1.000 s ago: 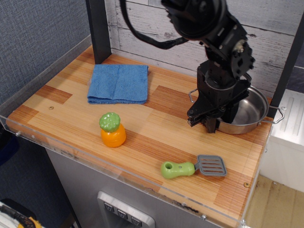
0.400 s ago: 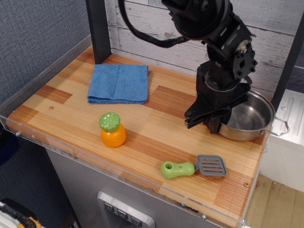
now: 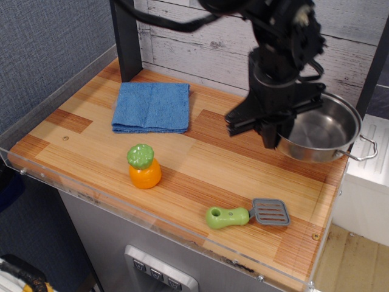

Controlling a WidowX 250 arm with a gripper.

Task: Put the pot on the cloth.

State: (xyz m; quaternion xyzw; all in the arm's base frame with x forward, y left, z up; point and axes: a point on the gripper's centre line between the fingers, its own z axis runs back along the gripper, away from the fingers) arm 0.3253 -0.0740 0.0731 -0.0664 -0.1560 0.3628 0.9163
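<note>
The shiny steel pot [image 3: 322, 131] is lifted off the table at the right and tilts a little, one wire loop handle sticking out to the right. My black gripper [image 3: 271, 135] is shut on the pot's left rim, one finger inside the bowl and one outside. The folded blue cloth [image 3: 152, 107] lies flat at the back left of the wooden table, well apart from the pot.
An orange toy fruit with a green top [image 3: 143, 166] stands in the front middle. A green-handled grey spatula [image 3: 248, 214] lies near the front right. A black post [image 3: 126, 38] rises behind the cloth. A clear acrylic rim [image 3: 182, 234] edges the table.
The gripper has risen with the pot held by its rim. The pot has left the table surface and now hangs higher and slightly to the right.
</note>
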